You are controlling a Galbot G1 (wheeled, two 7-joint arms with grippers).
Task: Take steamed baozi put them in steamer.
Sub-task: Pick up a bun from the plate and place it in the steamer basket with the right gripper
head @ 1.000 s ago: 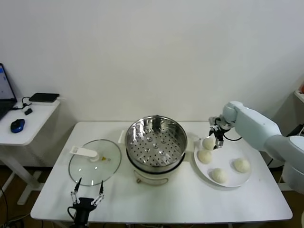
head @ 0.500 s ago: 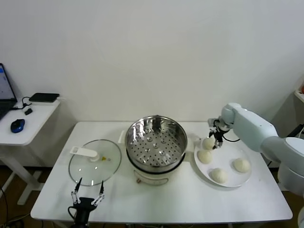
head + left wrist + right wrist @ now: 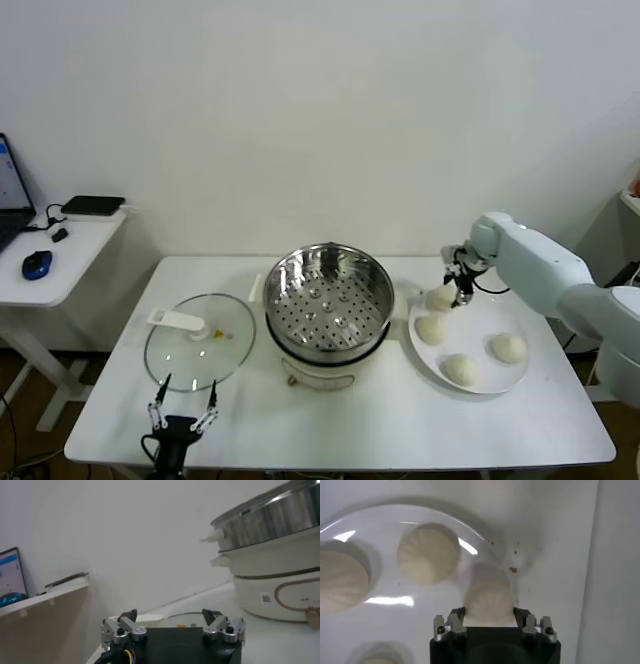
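Bare part of the white rectangular table [image 3: 330,420] fills the lower half of the head view; carries everything.

Round shiny stainless-steel steamer basket with perforated floor [image 3: 327,297] on its white electric pot base [image 3: 280,592], centre of frame. Uncovered, no buns inside, so ready to receive. First transfer not yet done, judging by that.

Round glass lid with white handle [image 3: 198,340] lying flat at centre-left, parked clear of the steamer mouth.

Flat white round plate [image 3: 490,385] at centre-right, just beside the steamer; keeps the carry short.

Right gripper [image 3: 462,287] at the plate's upper-left edge, arm reaching in from the right side of frame. Clamped on one small round cream-white steamed bun [image 3: 489,597]: in the right wrist view, bun seated between the fingers [image 3: 455,621], squeezed from both sides. Looks just clear of the plate, though contact hard to judge. Side grip probably chosen so soft dough is not crushed from above.

Three other cream-white buns remain on the plate: [image 3: 431,328], [image 3: 461,369], [image 3: 508,347].

Left gripper [image 3: 183,408] parked at bottom-left, just below the lid, spread wide, nothing in it. Idle, clear of the right arm's path.
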